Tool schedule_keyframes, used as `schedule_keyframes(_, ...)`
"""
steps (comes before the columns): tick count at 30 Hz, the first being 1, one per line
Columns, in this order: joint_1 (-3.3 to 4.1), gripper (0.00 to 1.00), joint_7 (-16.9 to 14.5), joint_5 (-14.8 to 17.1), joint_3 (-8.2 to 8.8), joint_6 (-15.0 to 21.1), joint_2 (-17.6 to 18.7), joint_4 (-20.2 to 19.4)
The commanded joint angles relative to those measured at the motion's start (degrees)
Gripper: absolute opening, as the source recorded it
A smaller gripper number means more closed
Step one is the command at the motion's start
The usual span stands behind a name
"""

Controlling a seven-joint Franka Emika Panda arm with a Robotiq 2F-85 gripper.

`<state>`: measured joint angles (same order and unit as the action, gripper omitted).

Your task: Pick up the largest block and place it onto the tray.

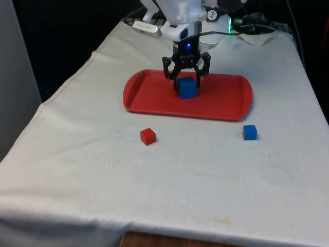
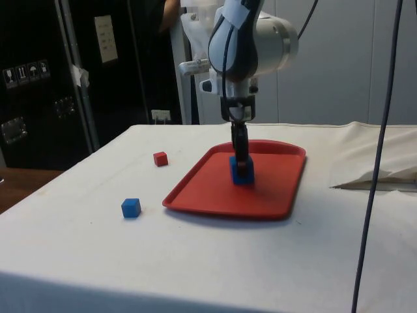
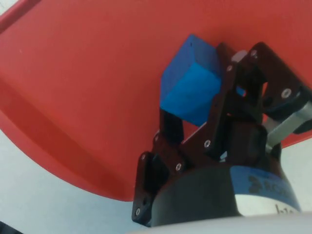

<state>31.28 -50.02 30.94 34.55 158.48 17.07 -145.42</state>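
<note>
The largest block (image 1: 188,90), a blue cube, is in the middle of the red tray (image 1: 226,100), low against the tray's floor. My gripper (image 1: 187,84) points straight down over it, shut on the blue cube with one finger on each side. From the side, the gripper (image 2: 242,164) and cube (image 2: 242,175) stand at the centre of the tray (image 2: 215,189). In the wrist view the blue cube (image 3: 187,83) sits between the black fingers (image 3: 170,127) above the tray's red floor (image 3: 87,73).
A small red block (image 1: 148,136) (image 2: 160,158) lies on the white cloth in front of the tray, towards the front view's left. A small blue block (image 1: 250,132) (image 2: 131,208) lies in front of the tray's other end.
</note>
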Motion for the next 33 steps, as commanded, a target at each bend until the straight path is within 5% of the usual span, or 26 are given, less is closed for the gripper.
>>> schedule_keyframes(1, 0.00, 0.66, 0.0, 0.0, 0.00, 0.0, 0.0, 0.0)
schedule_keyframes(2, -0.06, 0.66, -0.1, 0.1, 0.00, 0.0, -0.3, -0.1)
schedule_keyframes(6, 0.00, 1.00, -0.1, 0.0, 0.06, -0.1, -0.3, -0.1)
schedule_keyframes(33, 0.52, 1.00, 0.7, -1.5, 1.09, -1.3, -2.2, 0.8)
